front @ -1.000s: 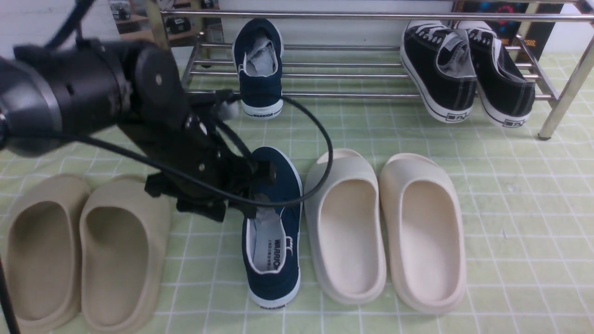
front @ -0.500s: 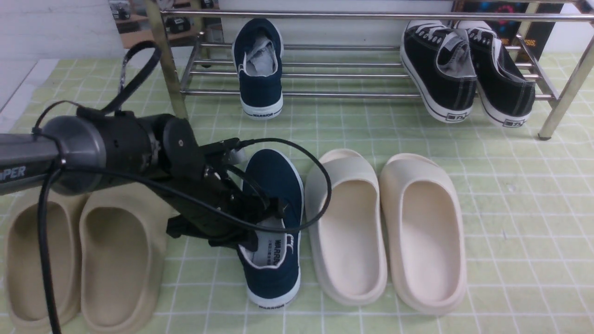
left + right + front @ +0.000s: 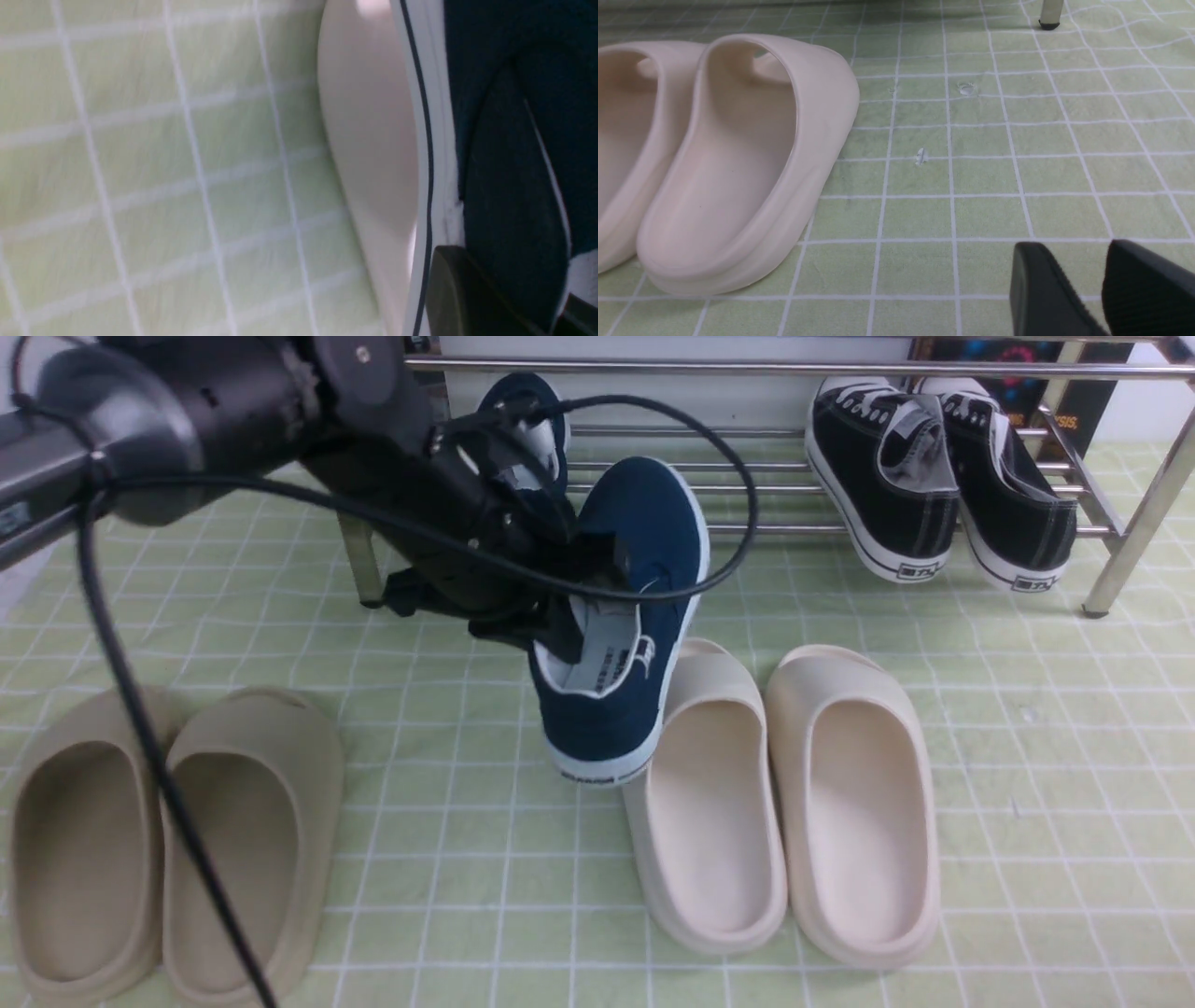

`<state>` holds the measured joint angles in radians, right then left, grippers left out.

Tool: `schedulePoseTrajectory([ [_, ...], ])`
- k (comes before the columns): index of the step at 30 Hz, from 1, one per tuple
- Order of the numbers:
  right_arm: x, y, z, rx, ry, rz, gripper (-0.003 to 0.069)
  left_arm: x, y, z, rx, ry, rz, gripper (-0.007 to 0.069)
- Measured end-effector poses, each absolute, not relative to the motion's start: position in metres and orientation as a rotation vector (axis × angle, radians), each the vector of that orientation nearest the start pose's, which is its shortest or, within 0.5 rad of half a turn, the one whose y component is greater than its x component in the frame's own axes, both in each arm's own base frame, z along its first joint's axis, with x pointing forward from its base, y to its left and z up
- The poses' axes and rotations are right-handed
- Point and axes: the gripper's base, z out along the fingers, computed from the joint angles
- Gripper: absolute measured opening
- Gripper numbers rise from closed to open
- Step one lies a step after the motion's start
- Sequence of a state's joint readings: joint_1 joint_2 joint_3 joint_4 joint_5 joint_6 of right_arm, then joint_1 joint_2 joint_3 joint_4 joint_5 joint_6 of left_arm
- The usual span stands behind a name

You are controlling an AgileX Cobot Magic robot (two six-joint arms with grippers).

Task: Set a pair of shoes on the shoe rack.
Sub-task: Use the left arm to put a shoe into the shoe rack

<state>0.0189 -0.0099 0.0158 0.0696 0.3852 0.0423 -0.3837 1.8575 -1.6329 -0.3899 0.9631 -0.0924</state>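
Note:
My left gripper (image 3: 588, 602) is shut on the side wall of one navy blue slip-on shoe (image 3: 621, 625) and holds it in the air, heel low, in front of the chrome shoe rack (image 3: 766, 368) and over the toe of a cream slide. The left wrist view shows this shoe (image 3: 514, 140) between my left gripper's (image 3: 509, 289) fingers (image 3: 462, 294). The other navy shoe (image 3: 546, 406) stands on the rack's rails, mostly hidden behind my arm. My right gripper (image 3: 1083, 266) hangs open and empty just above the mat and does not show in the front view.
A cream pair of slides (image 3: 854, 803) lies right of centre and also shows in the right wrist view (image 3: 738, 158). A beige pair (image 3: 247, 840) lies front left. Two black lace-up sneakers (image 3: 887, 476) rest on the rack's right end. A green checked mat (image 3: 1046, 756) covers the floor.
My left gripper closed on the navy shoe on the mat, then lifted it up and back toward the rack. The spot between the two pairs of slides is now bare.

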Motion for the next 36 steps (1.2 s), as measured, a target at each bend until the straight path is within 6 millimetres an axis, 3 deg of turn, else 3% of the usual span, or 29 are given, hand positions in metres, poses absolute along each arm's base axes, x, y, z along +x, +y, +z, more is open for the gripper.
schedulePoseTrajectory([
  [2, 0.052, 0.003, 0.174, 0.064, 1.874, 0.111, 0.0239, 0.395, -0.19, 0.289, 0.164, 2.685, -0.651, -0.0006],
  [3, 0.052, 0.003, 0.174, 0.064, 1.874, 0.111, 0.0239, 0.398, -0.191, 0.289, 0.162, 2.682, -0.651, -0.0006],
  [6, 0.052, 0.003, 0.174, 0.064, 1.874, 0.111, 0.0239, 0.44, -0.206, 0.285, 0.1, 2.616, -0.668, -0.0006],
  [14, 0.052, 0.003, 0.174, 0.064, 1.874, 0.111, 0.0239, 0.49, -0.216, 0.275, 0.031, 2.508, -0.578, -0.0006],
  [22, 0.052, 0.003, 0.174, 0.064, 1.874, 0.111, 0.0239, 0.507, -0.216, 0.252, 0.035, 2.474, -0.497, -0.0006],
  [27, 0.052, 0.003, 0.174, 0.064, 1.874, 0.111, 0.0239, 0.51, -0.218, 0.257, 0.027, 2.421, -0.511, 0.0024],
  [30, 0.052, 0.003, 0.174, 0.064, 1.874, 0.111, 0.0239, 0.513, -0.217, 0.259, 0.022, 2.389, -0.519, 0.0092],
  [33, 0.052, 0.003, 0.174, 0.064, 1.874, 0.111, 0.0239, 0.516, -0.218, 0.263, 0.011, 2.34, -0.533, 0.0225],
  [36, 0.052, 0.003, 0.174, 0.065, 1.874, 0.112, 0.0239, 0.514, -0.217, 0.269, 0.01, 2.327, -0.542, 0.031],
])
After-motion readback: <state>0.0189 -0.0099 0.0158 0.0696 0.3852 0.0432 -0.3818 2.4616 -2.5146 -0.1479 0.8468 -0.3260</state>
